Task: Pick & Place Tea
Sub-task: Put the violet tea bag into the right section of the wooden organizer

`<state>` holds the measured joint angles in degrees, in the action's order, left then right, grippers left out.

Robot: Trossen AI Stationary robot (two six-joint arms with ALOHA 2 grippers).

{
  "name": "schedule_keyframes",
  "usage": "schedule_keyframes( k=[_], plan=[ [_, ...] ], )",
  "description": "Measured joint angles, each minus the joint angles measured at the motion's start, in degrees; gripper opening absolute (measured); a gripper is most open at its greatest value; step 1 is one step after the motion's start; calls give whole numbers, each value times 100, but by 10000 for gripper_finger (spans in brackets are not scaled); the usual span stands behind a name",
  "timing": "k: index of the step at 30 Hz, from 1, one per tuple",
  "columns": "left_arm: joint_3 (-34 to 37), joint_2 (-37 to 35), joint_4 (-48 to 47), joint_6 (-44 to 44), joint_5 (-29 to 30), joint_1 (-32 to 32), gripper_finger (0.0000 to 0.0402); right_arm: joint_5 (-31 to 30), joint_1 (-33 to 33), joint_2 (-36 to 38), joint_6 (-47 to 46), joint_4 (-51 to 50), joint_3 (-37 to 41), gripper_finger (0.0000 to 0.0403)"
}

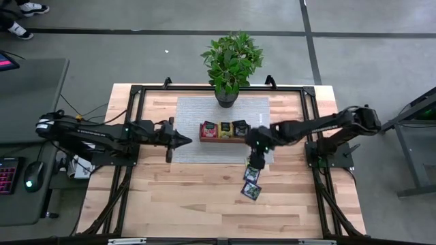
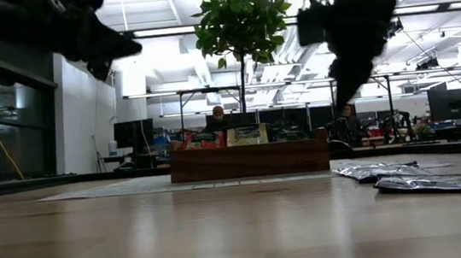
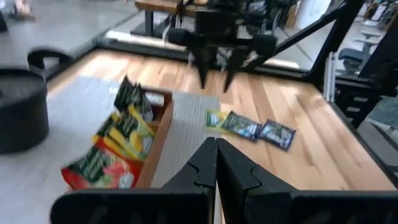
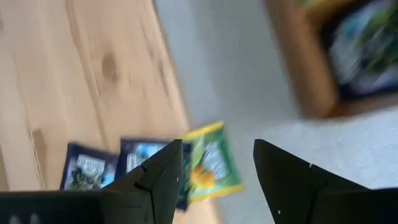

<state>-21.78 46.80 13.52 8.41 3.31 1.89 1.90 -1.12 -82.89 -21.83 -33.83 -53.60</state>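
Note:
A brown wooden tray on a grey mat holds tea sachets standing in its compartments: red, yellow and dark. Three loose tea sachets lie flat in a row beside the tray's right end: a yellow-green one on the mat's edge and two dark ones on the wood. My right gripper hangs open above the yellow-green sachet, pointing steeply down, with nothing between its fingers. My left gripper is shut and empty, held in the air left of the tray.
A potted plant stands at the mat's far edge behind the tray. Black frame rails run along the table's sides. Bare wood spreads toward the near edge.

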Motion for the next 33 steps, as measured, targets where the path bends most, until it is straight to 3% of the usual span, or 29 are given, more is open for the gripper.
schedule_keyframes(
  k=[5, 10, 18, 24, 33],
  plan=[
    [0, 626, 247, 314, -62, 0, 1, 51, -587, -2, -1045, 676, 693, 193],
    [-2, 1538, 1370, 560, -384, 2, 1, -37, -1038, -2, -1789, 1101, 1122, 193],
    [-116, 3066, 3061, 1254, -792, 4, 1, -59, -1242, -2, -2600, 1012, 1350, 193],
    [-1114, 3941, 2708, 616, -1249, 419, 1, -384, -1389, 15, -2928, 870, 1409, 193],
    [-3381, 5358, 111, -582, -1034, 802, 1, -1111, -1727, 639, -3369, -25, 1411, 193]
  ],
)
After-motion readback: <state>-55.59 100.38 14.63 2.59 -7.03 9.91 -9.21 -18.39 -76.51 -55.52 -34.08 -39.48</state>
